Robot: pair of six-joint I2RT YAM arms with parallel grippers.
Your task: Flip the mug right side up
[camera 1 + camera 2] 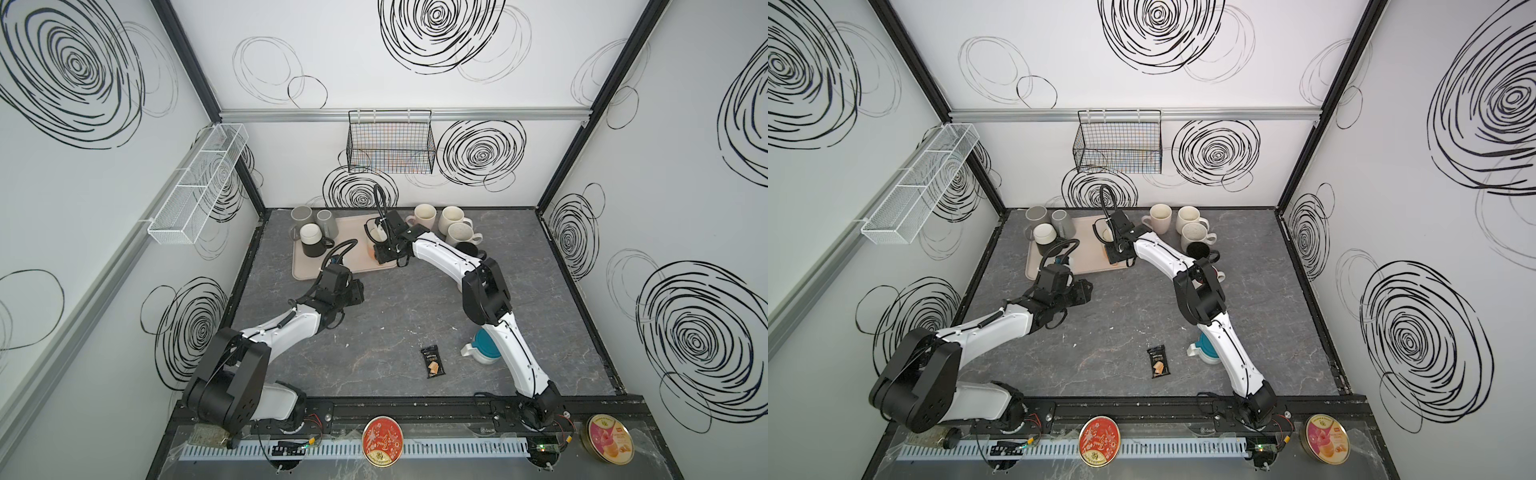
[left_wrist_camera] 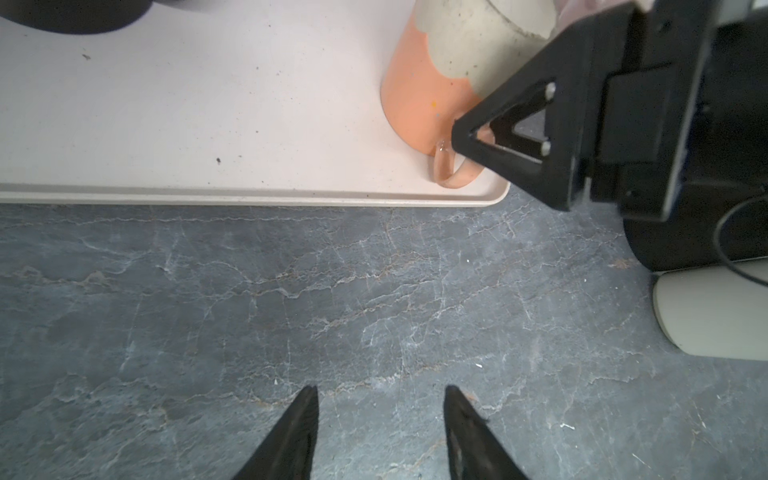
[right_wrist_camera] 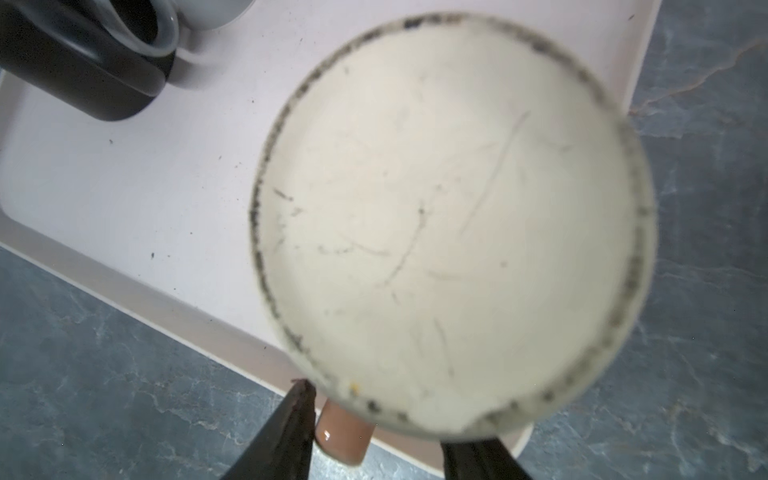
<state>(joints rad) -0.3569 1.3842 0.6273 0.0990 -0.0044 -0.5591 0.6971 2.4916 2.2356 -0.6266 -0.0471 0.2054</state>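
— Where is the mug (image 2: 419,95)?

— Mouth down, with its cream base up, in the near right corner of the tray (image 2: 249,199). Its orange handle (image 2: 453,174) points at the tray's near rim.

— And the right claw (image 3: 376,428)?

— Right at that handle. Its jaws stand apart with the handle between them. One finger (image 3: 291,428) lies against the handle, and a gap shows on the other side, so it is not clamped.

— The arm?

— The right arm reaches in from the right with its elbow raised and its wrist turned down over the tray's corner. The left claw (image 2: 381,390) hangs over bare tabletop (image 2: 374,291) just in front of the tray, its jaws apart and holding nothing.

— Anything else in the tray?

— A black mug (image 1: 312,241) in the far left part. Two grey mugs (image 1: 301,218) stand at the back edge. I cannot tell whether they are on the tray or behind it.
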